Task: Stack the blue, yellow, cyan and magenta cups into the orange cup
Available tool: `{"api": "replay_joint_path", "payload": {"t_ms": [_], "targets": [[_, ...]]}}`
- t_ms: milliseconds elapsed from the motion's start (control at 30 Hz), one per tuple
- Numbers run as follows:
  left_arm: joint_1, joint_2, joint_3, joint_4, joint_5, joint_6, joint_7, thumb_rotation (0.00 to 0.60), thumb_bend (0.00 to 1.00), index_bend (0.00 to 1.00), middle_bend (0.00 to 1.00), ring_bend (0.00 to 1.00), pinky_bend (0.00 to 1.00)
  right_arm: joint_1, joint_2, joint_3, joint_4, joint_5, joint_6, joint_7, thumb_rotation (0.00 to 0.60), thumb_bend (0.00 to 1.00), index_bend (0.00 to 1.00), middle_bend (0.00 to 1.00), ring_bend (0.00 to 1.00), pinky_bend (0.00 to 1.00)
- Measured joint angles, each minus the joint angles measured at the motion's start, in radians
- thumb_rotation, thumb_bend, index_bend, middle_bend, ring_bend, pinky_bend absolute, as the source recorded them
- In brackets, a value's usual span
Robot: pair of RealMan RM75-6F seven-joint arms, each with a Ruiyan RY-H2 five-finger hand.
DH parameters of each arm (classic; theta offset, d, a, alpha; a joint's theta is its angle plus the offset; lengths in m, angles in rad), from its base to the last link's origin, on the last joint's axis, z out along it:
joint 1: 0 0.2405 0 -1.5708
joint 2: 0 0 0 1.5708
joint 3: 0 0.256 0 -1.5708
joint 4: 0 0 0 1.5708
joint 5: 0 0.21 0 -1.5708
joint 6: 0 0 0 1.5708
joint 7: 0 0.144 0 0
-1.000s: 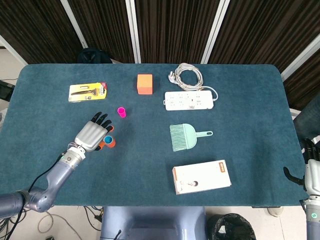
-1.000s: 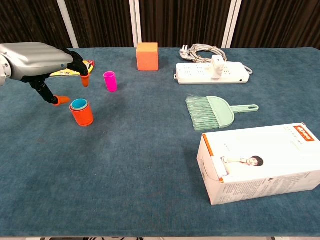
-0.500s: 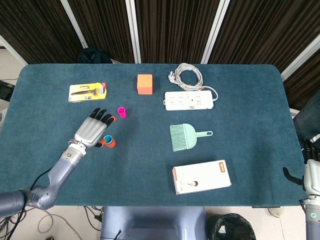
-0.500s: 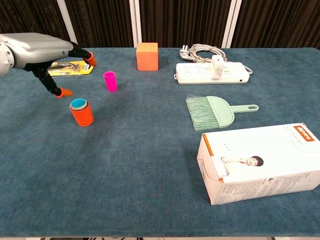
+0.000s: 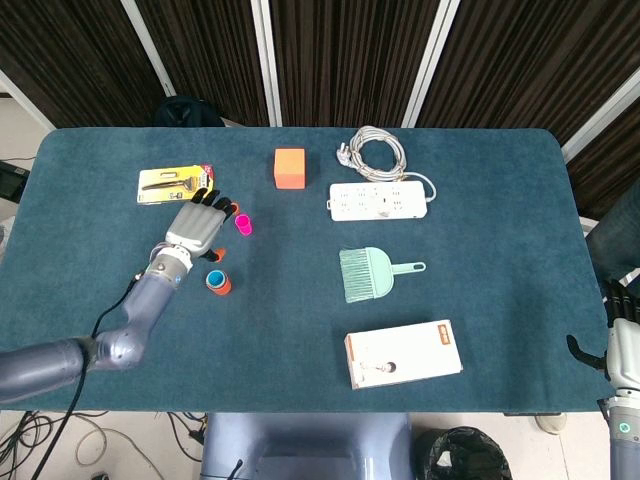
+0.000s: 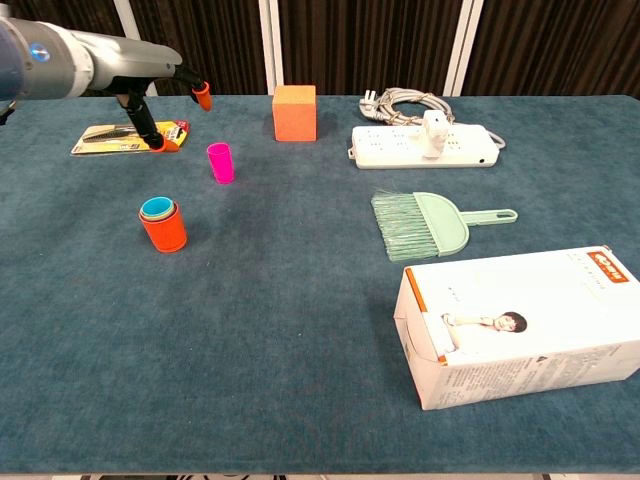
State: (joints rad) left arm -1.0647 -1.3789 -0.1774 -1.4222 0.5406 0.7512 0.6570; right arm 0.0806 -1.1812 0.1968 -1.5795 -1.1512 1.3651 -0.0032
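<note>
An orange cup point(image 5: 218, 283) point(image 6: 163, 226) stands left of centre with a cyan cup nested in its mouth; other cups inside cannot be seen. The magenta cup point(image 5: 243, 224) point(image 6: 220, 162) stands upright on its own, farther back and to the right. My left hand point(image 5: 200, 227) point(image 6: 150, 85) hovers open with fingers spread, above and just left of the magenta cup, holding nothing. My right hand point(image 5: 622, 345) shows only at the head view's lower right edge, off the table; its fingers cannot be made out.
An orange block point(image 5: 290, 168) and a carded tool point(image 5: 176, 184) lie at the back left. A power strip point(image 5: 380, 201) with coiled cable, a green dustpan brush point(image 5: 370, 273) and a white box point(image 5: 403, 353) occupy the right half.
My left hand has lifted away from the orange cup and moved back and right toward the magenta cup. The cups have not moved.
</note>
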Motion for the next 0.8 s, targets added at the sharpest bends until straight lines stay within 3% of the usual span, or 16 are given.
{"api": "replay_joint_path", "payload": {"t_ms": [400, 800], "targets": [[-0.119, -0.131, 0.034, 0.245, -0.136, -0.107, 0.050, 0.600, 0.26, 0.28, 0.13, 0.00, 0.00, 0.000, -0.006, 0.004, 0.008, 0.017, -0.001, -0.017, 0.600, 0.34, 0.05, 0.04, 0.08, 0.04], [-0.147, -0.254, 0.063, 0.447, -0.132, -0.162, 0.020, 0.600, 0.27, 0.29, 0.13, 0.00, 0.00, 0.006, -0.016, 0.006, 0.021, 0.036, -0.014, -0.033, 0.600, 0.34, 0.05, 0.04, 0.08, 0.04]]}}
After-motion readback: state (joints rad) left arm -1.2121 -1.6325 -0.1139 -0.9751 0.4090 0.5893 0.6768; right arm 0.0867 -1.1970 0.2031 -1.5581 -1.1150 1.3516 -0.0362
